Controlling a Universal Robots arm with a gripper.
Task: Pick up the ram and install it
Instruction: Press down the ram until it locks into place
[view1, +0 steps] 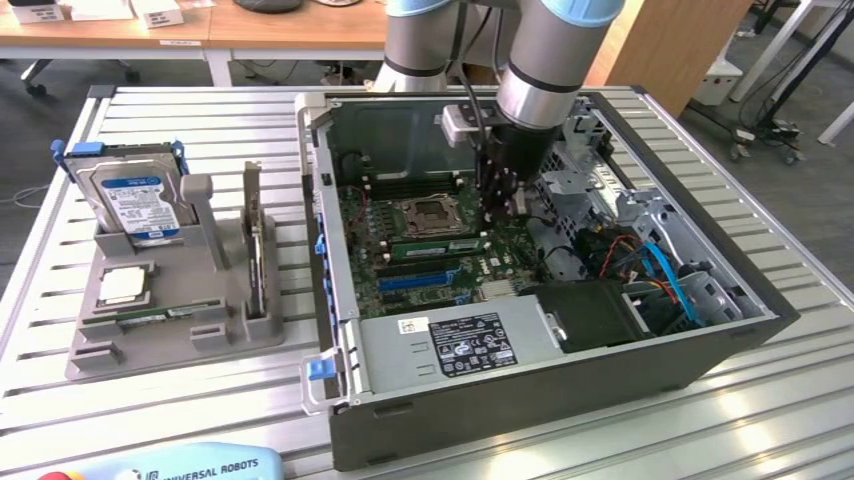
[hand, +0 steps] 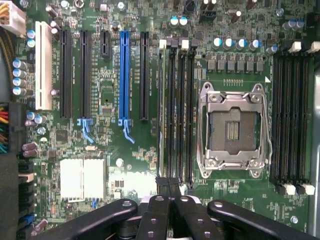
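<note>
The ram (hand: 161, 110) is a thin green stick seen edge-on, standing in the outermost of the black memory slots (hand: 177, 110) beside the empty processor socket (hand: 232, 130). In the exterior view the ram (view1: 434, 243) shows as a green strip with black chips just in front of the socket (view1: 430, 213). My gripper (hand: 169, 189) hangs over one end of these slots, fingers pressed together with nothing between them. In the exterior view the gripper (view1: 498, 212) reaches down into the open computer case (view1: 694, 350), close above the motherboard and beside the ram.
A grey holder (view1: 174, 340) on the exterior view's left carries a hard drive (view1: 134, 200), a square silver chip (view1: 123, 285) and a green stick (view1: 160, 315). Inside the case are a power supply (view1: 454, 345), cables (view1: 667, 275) and the metal walls.
</note>
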